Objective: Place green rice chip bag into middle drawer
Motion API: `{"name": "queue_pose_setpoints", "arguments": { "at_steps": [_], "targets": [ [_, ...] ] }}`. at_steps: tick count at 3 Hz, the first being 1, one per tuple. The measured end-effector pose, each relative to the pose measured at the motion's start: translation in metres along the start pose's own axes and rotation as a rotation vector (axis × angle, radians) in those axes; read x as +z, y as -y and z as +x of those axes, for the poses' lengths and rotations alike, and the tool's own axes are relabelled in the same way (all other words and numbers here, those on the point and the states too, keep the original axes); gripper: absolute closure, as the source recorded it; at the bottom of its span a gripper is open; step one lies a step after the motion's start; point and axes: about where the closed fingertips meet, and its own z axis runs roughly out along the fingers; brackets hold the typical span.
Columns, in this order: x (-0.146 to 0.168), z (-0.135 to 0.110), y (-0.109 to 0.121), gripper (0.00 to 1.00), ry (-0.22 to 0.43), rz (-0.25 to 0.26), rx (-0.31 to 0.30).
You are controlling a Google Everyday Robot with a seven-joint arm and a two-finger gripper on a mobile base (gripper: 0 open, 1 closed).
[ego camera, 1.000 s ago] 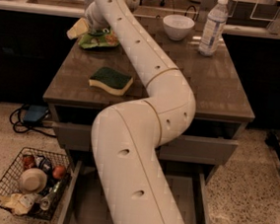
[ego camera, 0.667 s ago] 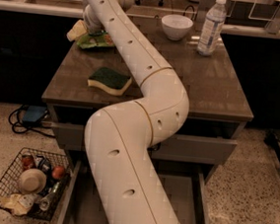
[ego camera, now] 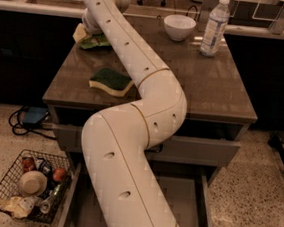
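The green rice chip bag [ego camera: 97, 42] lies crumpled at the far left corner of the table top. My gripper [ego camera: 89, 29] is at the end of the white arm [ego camera: 136, 65], right at the bag and mostly hidden behind the wrist. The middle drawer [ego camera: 186, 202] stands pulled out low under the table, its flat grey floor showing to the right of the arm. The arm covers much of its left half.
A dark-green-and-yellow sponge [ego camera: 111, 81] lies near the table's front left. A white bowl [ego camera: 179, 26] and a water bottle [ego camera: 214, 26] stand at the back right. A drawer front with a black handle [ego camera: 198, 150] sits above. A wire basket [ego camera: 30, 185] of items is on the floor at left.
The arm's upper part and wrist have shifted a little to the left over the bag. The bag, sponge, bowl and bottle have stayed in place.
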Motion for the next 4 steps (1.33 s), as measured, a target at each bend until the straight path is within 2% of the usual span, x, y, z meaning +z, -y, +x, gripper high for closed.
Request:
{"name": "queue_pose_setpoints", "arguments": {
  "at_steps": [2, 3, 4],
  "targets": [
    [0.0024, 0.001, -0.0016, 0.95, -0.005, -0.002, -0.001],
    [0.0016, 0.0008, -0.0018, 1.0, -0.005, -0.002, -0.001],
    [-0.0019, -0.0008, -0.0044, 1.0, -0.003, -0.016, -0.005]
  ]
}}
